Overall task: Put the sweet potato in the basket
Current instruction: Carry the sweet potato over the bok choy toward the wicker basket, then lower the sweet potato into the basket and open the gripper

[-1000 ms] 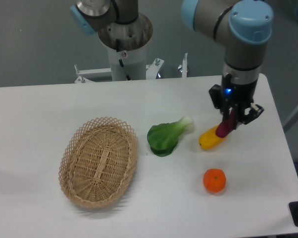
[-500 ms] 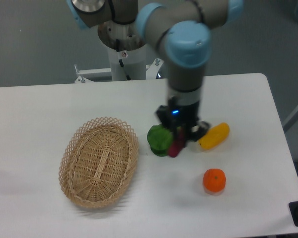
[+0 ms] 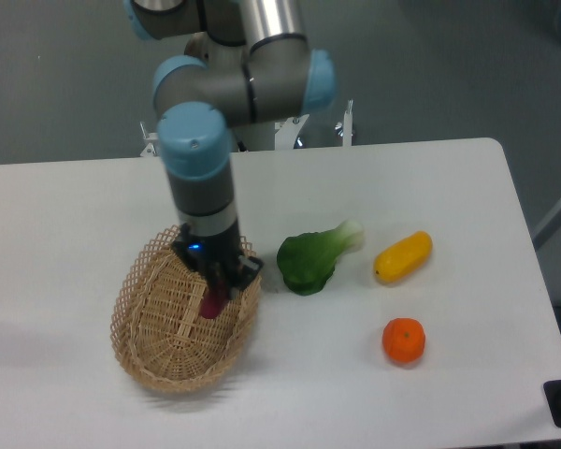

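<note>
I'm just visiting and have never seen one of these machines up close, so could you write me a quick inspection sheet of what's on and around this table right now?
Surface: white table, no spills seen.
Job's things: sweet potato held in the pincer over the inside of the wicker basket; whether it touches the basket floor cannot be told.
Clutter: green leafy vegetable right of the basket; yellow squash further right; orange fruit nearer the front edge. All lie apart on the table.
Grippers: one pincer, pointing down, shut on the sweet potato.
Cables: nothing seen.
Surroundings: grey wall behind; robot base at the table's far edge.
</note>
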Controlling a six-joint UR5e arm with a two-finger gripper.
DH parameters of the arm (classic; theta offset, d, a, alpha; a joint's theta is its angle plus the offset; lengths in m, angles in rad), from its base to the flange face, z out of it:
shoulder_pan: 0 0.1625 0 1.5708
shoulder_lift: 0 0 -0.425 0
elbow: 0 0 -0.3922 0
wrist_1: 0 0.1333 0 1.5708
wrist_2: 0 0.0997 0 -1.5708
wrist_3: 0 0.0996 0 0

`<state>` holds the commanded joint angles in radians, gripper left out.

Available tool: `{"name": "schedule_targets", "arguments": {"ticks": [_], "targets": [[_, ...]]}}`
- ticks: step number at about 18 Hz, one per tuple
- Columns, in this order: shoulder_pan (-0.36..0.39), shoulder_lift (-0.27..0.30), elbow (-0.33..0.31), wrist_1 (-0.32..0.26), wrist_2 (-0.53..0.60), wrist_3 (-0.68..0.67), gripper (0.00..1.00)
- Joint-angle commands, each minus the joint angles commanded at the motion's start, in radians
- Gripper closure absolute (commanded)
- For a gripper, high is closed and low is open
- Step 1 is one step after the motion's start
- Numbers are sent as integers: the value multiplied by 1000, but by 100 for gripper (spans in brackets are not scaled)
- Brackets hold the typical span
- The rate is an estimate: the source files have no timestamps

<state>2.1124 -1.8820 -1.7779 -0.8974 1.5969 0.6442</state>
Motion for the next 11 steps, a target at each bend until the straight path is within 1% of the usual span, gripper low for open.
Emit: {"name": "schedule_targets", "arguments": {"ticks": [3,8,11], "targets": [[-23,-35,2,2,0,24,70],[-49,-77,-3,2,2,162,70],[-65,-94,-11,2,20,170,70]]}}
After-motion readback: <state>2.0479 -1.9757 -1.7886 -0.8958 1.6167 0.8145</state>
